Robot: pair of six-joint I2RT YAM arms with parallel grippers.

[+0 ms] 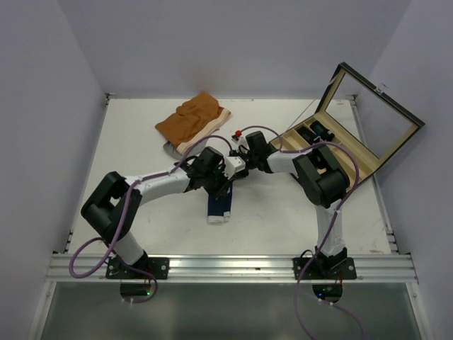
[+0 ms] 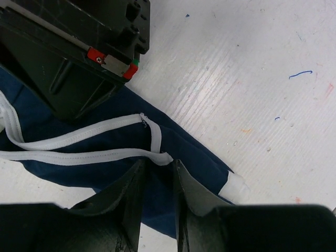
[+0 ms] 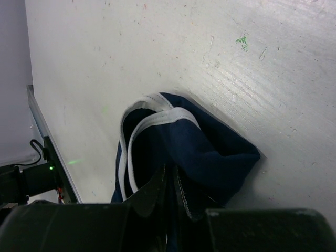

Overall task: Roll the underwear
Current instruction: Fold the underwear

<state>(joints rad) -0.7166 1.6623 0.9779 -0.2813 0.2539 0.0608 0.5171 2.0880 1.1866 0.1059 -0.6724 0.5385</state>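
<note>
The underwear (image 1: pixel 218 207) is laid mid bench (image 1: pixel 283 219), betw. the arms. A bunched fold is clamped by the right end effector (image 3: pixel 169 176), prob. to anchor the roll. Left end effector (image 2: pixel 157 170) is set astride the white trim (image 2: pixel 79 156), jaws barely parted; grip there can't be told.

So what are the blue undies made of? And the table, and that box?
The underwear looks like soft, matte knit cloth, likely cotton: it folds and creases. Its white trim looks like stretchy elastic tape. The table seems a hard white painted board, scuffed and pen-marked. The box looks like pale wood with a dark frame.
</note>
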